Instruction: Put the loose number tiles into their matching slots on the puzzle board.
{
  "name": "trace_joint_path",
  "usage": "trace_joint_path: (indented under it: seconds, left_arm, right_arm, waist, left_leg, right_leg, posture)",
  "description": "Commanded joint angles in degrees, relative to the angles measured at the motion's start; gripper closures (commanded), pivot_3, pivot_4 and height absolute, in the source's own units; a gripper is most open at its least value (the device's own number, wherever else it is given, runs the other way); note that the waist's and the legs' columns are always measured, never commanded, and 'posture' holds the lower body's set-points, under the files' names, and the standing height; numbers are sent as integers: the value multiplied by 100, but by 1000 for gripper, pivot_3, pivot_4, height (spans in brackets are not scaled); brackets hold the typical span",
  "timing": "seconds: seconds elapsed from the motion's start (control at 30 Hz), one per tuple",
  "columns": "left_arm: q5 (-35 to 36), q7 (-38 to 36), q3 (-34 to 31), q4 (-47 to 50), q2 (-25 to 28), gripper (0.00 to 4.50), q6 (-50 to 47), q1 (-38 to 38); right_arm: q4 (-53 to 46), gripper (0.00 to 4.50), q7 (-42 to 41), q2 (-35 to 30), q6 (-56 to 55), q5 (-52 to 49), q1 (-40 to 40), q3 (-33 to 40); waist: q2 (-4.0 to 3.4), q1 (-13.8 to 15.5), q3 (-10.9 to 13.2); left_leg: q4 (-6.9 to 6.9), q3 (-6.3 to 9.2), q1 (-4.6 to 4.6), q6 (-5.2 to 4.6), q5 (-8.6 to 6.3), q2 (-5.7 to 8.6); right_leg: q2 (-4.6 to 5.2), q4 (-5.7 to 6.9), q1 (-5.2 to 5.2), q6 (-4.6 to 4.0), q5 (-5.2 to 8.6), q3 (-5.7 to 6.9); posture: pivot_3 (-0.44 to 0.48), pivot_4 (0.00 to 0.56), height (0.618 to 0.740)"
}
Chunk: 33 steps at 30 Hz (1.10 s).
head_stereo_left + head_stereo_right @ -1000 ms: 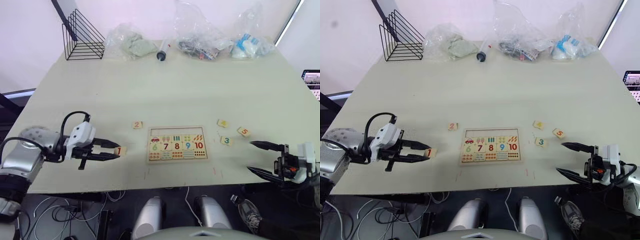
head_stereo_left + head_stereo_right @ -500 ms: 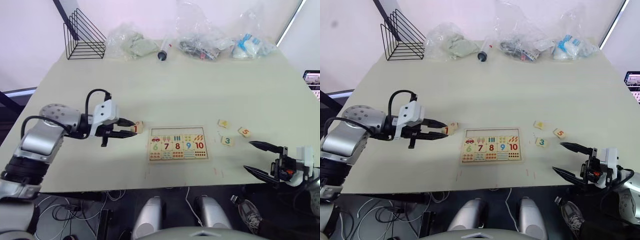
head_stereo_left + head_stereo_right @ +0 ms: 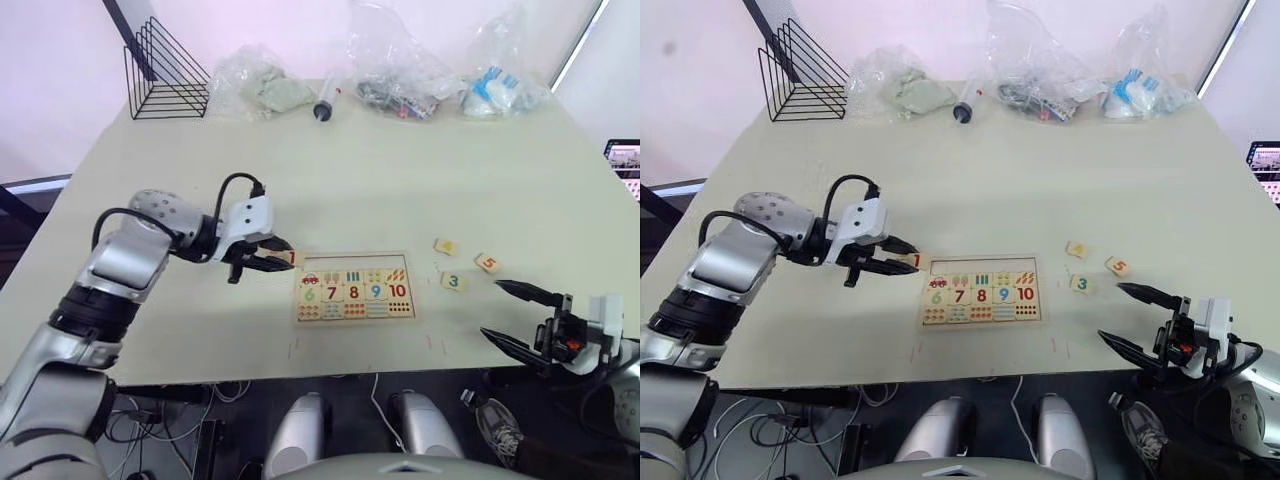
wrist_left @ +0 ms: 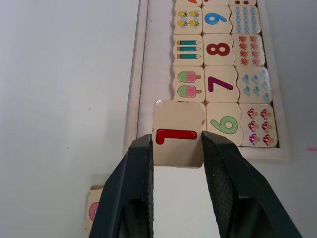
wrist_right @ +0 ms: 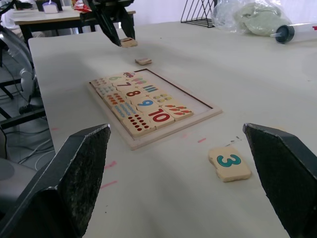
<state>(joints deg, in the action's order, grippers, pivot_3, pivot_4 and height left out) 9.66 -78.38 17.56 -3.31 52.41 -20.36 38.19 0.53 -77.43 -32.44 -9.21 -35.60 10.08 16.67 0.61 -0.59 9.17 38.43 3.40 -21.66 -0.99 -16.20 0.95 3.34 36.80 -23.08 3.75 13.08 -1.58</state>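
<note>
Over the pale worktop [image 3: 400, 180], the left fingers [image 4: 138, 198] pinch the 1 tile [image 4: 178, 134] beside the puzzle board [image 3: 354, 288]; right fingers [image 5: 84, 163] spread.

The small pale-wood square tile [image 4: 179, 133] bears a red 1. The flat pale-wood puzzle board [image 3: 354, 288] shows green 6, maroon 7, red 8, blue 9, red 10.

The flat rectangular wooden puzzle board [image 3: 354, 287] lies mid-table; the square wooden tiles 3 [image 3: 453, 282], 4 [image 3: 446, 246] and 5 [image 3: 488, 263] lie right of it.
</note>
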Motion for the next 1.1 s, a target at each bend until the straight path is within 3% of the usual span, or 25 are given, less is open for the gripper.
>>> trace_joint_path:
  seconds: [0.03,0.57,1.1]
  left_arm:
    - [-398,-65,256,-17,-87,3543,-229,423]
    - [-1344,-274,927,-362,-629,3543,-554,983]
    - [-1765,-297,1053,-613,-925,3543,-770,1190]
  right_arm:
    - [-263,0,65,28,-102,-66,113,98]
    - [-555,0,240,67,-118,-62,357,75]
    - [-598,0,317,102,-184,-6,384,51]
  waist:
    - [1,-2,0]
    - [1,-16,1]
    - [1,-14,1]
  left_leg:
    - [3,1,-2,0,0,1]
    - [3,0,-1,0,0,0]
    - [5,0,-2,0,0,1]
  right_leg:
    - [0,0,0,0,0,1]
    - [-2,0,-1,0,0,-2]
    - [-2,1,-1,0,0,-2]
  posture:
    - [0,150,740]
    - [0,150,740]
    - [0,150,740]
